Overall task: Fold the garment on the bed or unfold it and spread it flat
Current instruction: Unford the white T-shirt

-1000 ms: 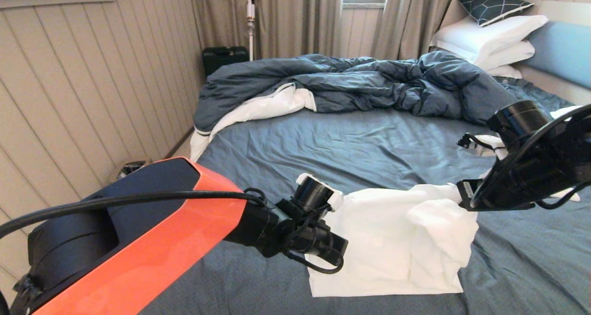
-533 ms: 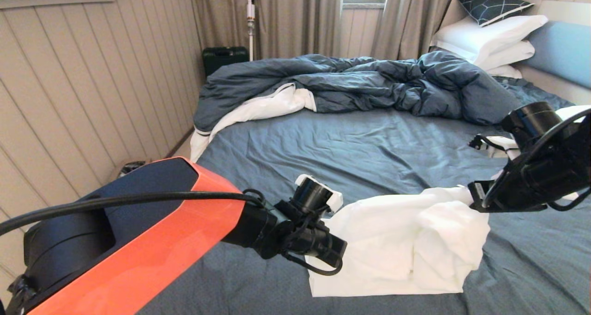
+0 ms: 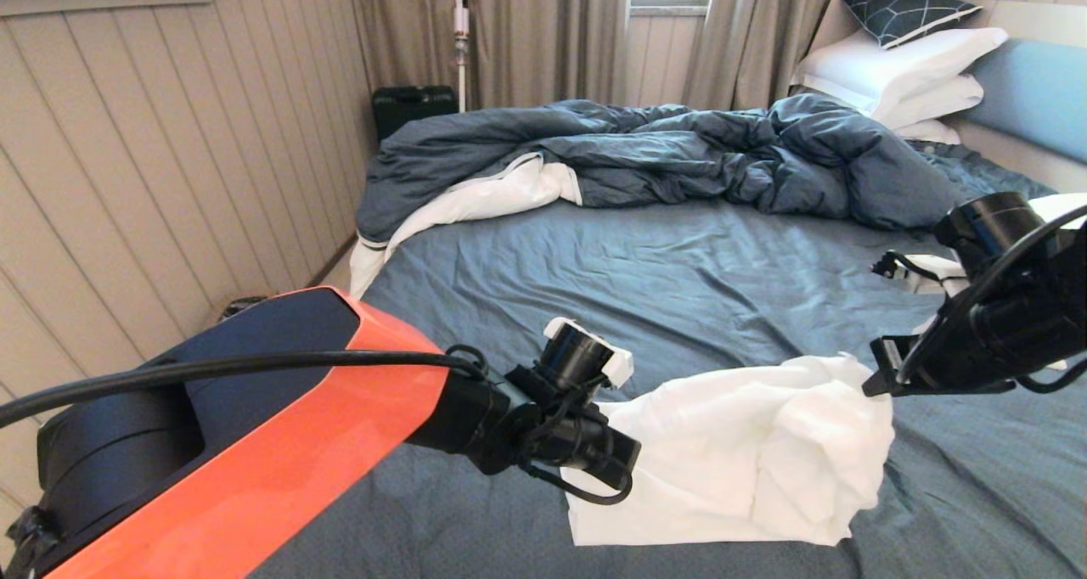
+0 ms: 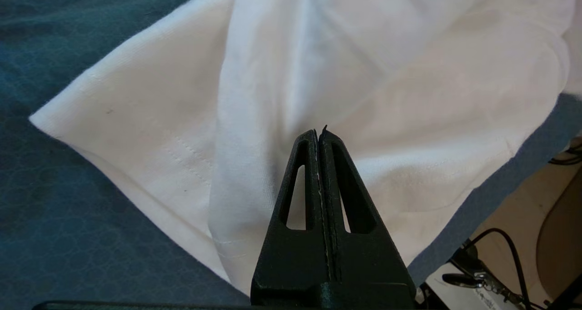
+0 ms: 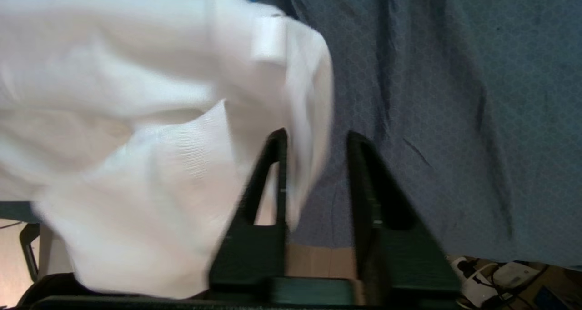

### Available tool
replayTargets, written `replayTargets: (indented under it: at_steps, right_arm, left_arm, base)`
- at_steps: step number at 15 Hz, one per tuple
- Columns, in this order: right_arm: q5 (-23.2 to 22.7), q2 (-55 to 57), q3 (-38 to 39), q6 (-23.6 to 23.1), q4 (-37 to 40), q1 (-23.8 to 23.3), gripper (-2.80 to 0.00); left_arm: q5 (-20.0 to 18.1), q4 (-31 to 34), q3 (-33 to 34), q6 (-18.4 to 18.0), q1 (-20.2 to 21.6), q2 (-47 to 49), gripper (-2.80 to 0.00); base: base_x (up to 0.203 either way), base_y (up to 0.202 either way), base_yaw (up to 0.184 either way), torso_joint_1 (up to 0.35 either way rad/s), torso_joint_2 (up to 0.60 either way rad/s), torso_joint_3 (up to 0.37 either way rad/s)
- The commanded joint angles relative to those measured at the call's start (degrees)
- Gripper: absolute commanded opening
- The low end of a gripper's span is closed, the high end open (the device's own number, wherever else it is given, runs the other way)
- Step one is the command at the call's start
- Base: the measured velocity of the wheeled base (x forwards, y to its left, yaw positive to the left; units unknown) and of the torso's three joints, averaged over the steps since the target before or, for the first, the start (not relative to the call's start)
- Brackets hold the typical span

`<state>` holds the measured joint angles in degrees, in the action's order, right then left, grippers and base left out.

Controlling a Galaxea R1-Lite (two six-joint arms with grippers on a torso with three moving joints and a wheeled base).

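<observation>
Wood-panelled walls and long curtains close in a bedroom where the bed (image 3: 679, 273) fills most of the head view, its dark blue sheet bare across the middle. Behind that stretch lies a rumpled blue duvet (image 3: 679, 150), with white pillows (image 3: 900, 74) stacked at the headboard end.

On the near part of the sheet, between the 2 arms, sits the white shirt (image 3: 730, 460). It is a soft, uneven bundle: the half toward the robot's left lies fairly flat in what looks like 2 layers with a straight near edge, while the half toward the right is humped into loose folds that sag down its right side.

At the shirt's left edge is the left gripper (image 4: 320, 139). The left wrist view shows its jaws pressed tight together, with a pale line in the seam that may be thin cloth, so whether it pinches the shirt cannot be settled from these views. At the upper right corner of the bundle is the right gripper (image 5: 316, 139); its jaws stand apart, and an edge of cloth hangs in the gap without being clamped, which reads as a release.

Judged as a fold, the work seems about midway: the shirt is gathered to a narrower shape, but the right side is lumpy and nothing is squared or smoothed. Judged as spreading flat, almost all remains, since no sleeve or hem lies open. Either way, the humped right half needs tidying.
</observation>
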<state>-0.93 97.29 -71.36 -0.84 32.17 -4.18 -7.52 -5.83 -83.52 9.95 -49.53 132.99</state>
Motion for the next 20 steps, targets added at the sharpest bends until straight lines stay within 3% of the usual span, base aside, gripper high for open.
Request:
replayTargets:
  at_steps: [1, 5, 8, 11, 15, 20]
  right_arm:
    - [-0.15, 0.27, 0.1, -0.13, 0.18, 0.03, 0.0]
    - [-0.54, 0.86, 0.82, -0.83, -0.31, -1.44, 0.0]
    - [-0.78, 3.5, 3.69, -0.38, -5.66, -2.3, 0.0]
    - [-4.54, 2.94, 8.92, -0.7, -9.15, -5.74, 0.0]
    - [-7.03, -1.31, 18.8, -6.08, -9.85, -9.34, 0.0]
    - [-7.51, -0.65, 23.15, -9.86, -12.74, -13.39, 0.0]
  left_arm:
    - [-0.04, -0.06, 0.0, 0.07, 0.02, -0.57, -2.8]
    - [-0.04, 0.03, -0.36, 0.12, 0.01, -0.63, -2.8]
    - [-0.04, -0.06, -0.07, 0.16, 0.05, -0.8, -2.8]
    - [0.05, 0.02, 0.2, 0.16, 0.05, -1.41, -2.8]
    - [0.05, 0.3, -1.05, 0.07, 0.05, -1.31, -2.8]
    - [0.05, 0.38, -1.38, 0.07, 0.22, -0.54, -2.8]
  base:
    - [0.0, 0.0, 0.0, 0.0, 0.0, 0.0]
    - [0.0, 0.0, 0.0, 0.0, 0.0, 0.0]
    - [0.0, 0.0, 0.0, 0.0, 0.0, 0.0]
    - [0.0, 0.0, 0.0, 0.0, 0.0, 0.0]
    - [0.0, 0.0, 0.0, 0.0, 0.0, 0.0]
    - [0.0, 0.0, 0.0, 0.0, 0.0, 0.0]
